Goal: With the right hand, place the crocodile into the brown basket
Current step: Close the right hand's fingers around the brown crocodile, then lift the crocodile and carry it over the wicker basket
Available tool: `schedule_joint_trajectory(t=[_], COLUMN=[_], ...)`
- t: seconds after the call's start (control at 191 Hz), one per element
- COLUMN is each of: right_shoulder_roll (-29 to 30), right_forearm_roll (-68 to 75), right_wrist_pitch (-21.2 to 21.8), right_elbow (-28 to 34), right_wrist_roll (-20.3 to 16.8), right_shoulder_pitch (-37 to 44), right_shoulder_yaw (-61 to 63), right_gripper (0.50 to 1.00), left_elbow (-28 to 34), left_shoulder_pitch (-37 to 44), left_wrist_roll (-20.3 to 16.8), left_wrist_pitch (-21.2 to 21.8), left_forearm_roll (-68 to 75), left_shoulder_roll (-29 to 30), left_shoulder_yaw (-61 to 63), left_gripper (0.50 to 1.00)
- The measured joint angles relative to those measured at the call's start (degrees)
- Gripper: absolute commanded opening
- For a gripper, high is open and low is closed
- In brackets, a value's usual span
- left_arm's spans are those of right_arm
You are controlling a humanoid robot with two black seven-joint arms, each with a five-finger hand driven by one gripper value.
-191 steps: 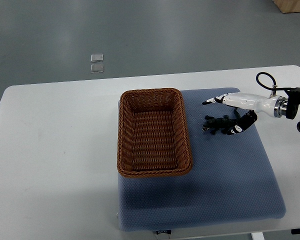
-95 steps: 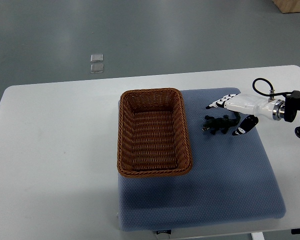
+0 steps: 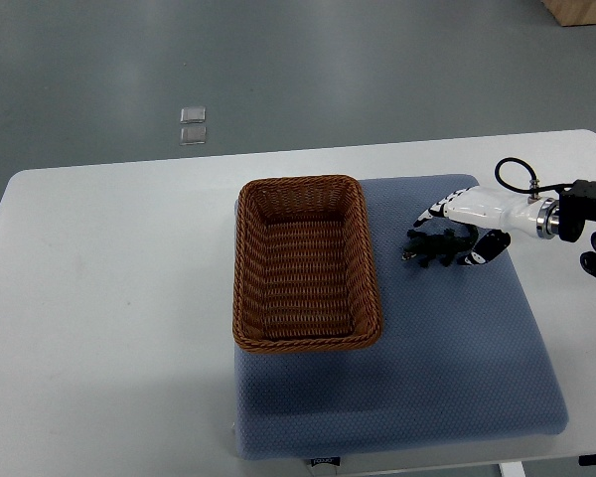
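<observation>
A small dark crocodile toy [image 3: 429, 248] lies on the blue mat [image 3: 457, 348], just right of the brown wicker basket [image 3: 246, 268], which holds nothing. My right hand [image 3: 447, 238] reaches in from the right edge and hovers over the crocodile's tail end. Its fingers [image 3: 429, 212] spread above the toy and the thumb [image 3: 480, 254] sits below it. The hand is open, with no clear grasp on the toy. My left arm is out of view.
The mat and basket rest on a white table [image 3: 109, 298] with its far edge near the top. Two small clear squares [image 3: 192, 127] lie on the grey floor beyond it. A wooden box corner [image 3: 581, 10] shows at top right.
My right hand has drawn its fingers in and lowered closer around the crocodile's tail end. The crocodile and basket have not moved.
</observation>
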Motion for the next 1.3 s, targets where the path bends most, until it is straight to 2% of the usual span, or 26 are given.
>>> schedule_joint_trajectory(t=[0.262,0.336,0.446,0.524,0.566,0.634,0.708,0.734,1.3], right_shoulder_roll=[1.01,1.25,1.60,1.78,1.78,1.78,1.73,1.70,0.43], right_forearm_roll=[-0.16,-0.31,-0.42,-0.43,-0.43,-0.43,-0.43,-0.43,1.63], right_wrist_pitch=[-0.44,-0.69,-0.86,-0.93,-0.98,-1.03,-1.08,-1.15,-4.19], right_elbow=[-0.35,-1.02,-2.00,-2.48,-2.58,-2.66,-2.78,-2.87,-3.83], right_wrist_roll=[-0.10,-0.10,-0.12,-0.28,-0.59,-1.03,-1.25,-1.28,-1.37], right_shoulder_pitch=[0.03,0.03,0.03,0.03,0.03,0.03,0.03,0.03,1.73], right_shoulder_yaw=[-0.93,-1.17,-1.28,-1.29,-1.29,-1.29,-1.30,-1.30,0.60], right_gripper=[0.797,0.774,0.723,0.658,0.643,0.580,0.537,0.503,0.500], left_elbow=[0.00,0.00,0.00,0.00,0.00,0.00,0.00,0.00,0.00], left_shoulder_pitch=[0.00,0.00,0.00,0.00,0.00,0.00,0.00,0.00,0.00], left_wrist_roll=[0.00,0.00,0.02,0.02,0.02,0.01,0.01,0.01,-0.01], left_wrist_pitch=[0.00,0.00,0.00,0.00,0.00,0.00,0.00,0.00,0.00], left_forearm_roll=[0.00,0.00,0.00,0.00,0.00,0.00,0.00,0.00,0.00], left_shoulder_roll=[0.00,0.00,0.00,0.00,0.00,0.00,0.00,0.00,0.00], left_shoulder_yaw=[0.00,0.00,0.01,0.02,0.02,0.02,0.02,0.01,0.02], left_gripper=[1.000,1.000,1.000,1.000,1.000,1.000,1.000,1.000,1.000])
